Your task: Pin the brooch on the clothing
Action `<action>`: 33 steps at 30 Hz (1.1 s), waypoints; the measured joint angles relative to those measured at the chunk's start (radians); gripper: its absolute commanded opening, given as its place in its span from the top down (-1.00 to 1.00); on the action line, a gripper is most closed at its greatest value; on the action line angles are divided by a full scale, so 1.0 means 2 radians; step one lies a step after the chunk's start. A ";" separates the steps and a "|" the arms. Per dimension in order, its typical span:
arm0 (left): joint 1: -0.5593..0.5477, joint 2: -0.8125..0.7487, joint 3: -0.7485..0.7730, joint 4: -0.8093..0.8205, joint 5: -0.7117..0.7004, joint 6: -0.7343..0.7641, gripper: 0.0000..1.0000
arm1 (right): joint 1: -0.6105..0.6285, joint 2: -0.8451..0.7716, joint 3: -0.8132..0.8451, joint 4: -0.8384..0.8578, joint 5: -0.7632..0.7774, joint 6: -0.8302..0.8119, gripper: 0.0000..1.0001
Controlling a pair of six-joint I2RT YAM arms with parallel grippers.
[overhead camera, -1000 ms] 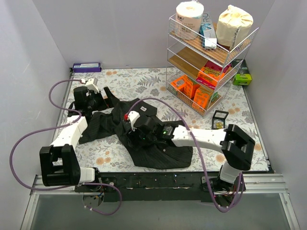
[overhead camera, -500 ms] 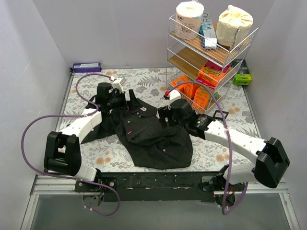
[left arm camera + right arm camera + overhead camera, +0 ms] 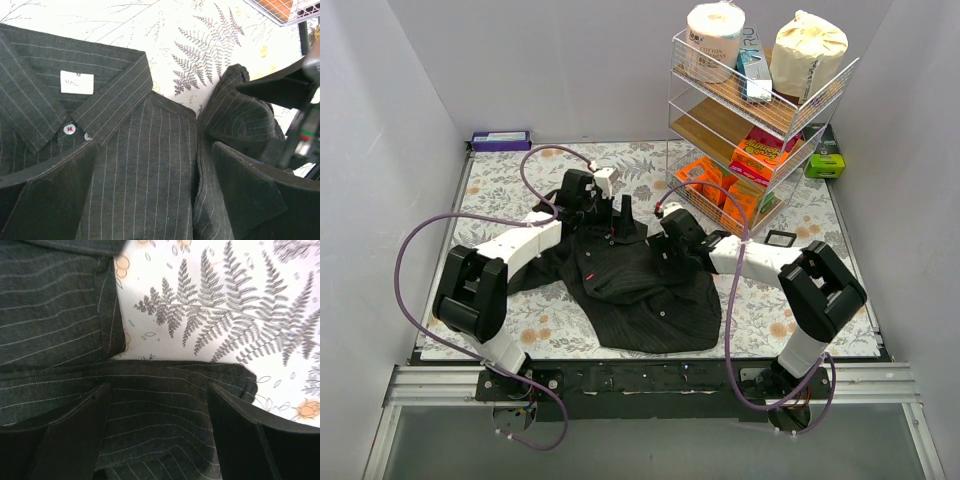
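Note:
The black pinstriped shirt [image 3: 640, 295] lies spread on the floral table, collar toward the back. My left gripper [image 3: 617, 220] is open and hangs over the shoulder beside the collar. In the left wrist view [image 3: 155, 152] its fingers straddle flat cloth [image 3: 145, 165], with the white neck label [image 3: 76, 81] and a white button [image 3: 68, 129] nearby. My right gripper [image 3: 666, 250] is open over the shirt's right sleeve. In the right wrist view [image 3: 159, 390] its fingers straddle the folded sleeve [image 3: 165, 410]. No brooch shows in either gripper or on the shirt.
A wire rack [image 3: 760, 120] with boxes and paper rolls stands at the back right. A small black box [image 3: 781, 238] sits on the table behind my right arm. A purple box [image 3: 501, 139] lies at the back left. The grippers are close together.
My left arm has swung right from the left sleeve to the collar. My right arm left the shirt's middle and now sits over the right sleeve. The shirt lies flatter.

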 measured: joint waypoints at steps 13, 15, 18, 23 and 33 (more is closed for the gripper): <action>-0.044 0.077 0.040 -0.045 -0.072 0.020 -0.96 | 0.000 -0.023 -0.081 0.035 -0.026 0.030 0.97; -0.048 0.085 0.042 -0.049 -0.087 0.020 -0.96 | 0.000 -0.046 -0.107 0.040 -0.028 0.038 0.97; -0.053 0.091 0.043 -0.054 -0.098 0.019 -0.96 | 0.000 -0.076 -0.138 0.045 -0.031 0.048 0.97; -0.063 0.099 0.060 -0.054 -0.106 0.018 -0.96 | 0.000 -0.105 -0.170 0.056 -0.035 0.063 0.97; -0.082 0.148 0.093 -0.041 -0.126 0.019 -0.92 | 0.000 -0.127 -0.192 0.063 -0.038 0.079 0.97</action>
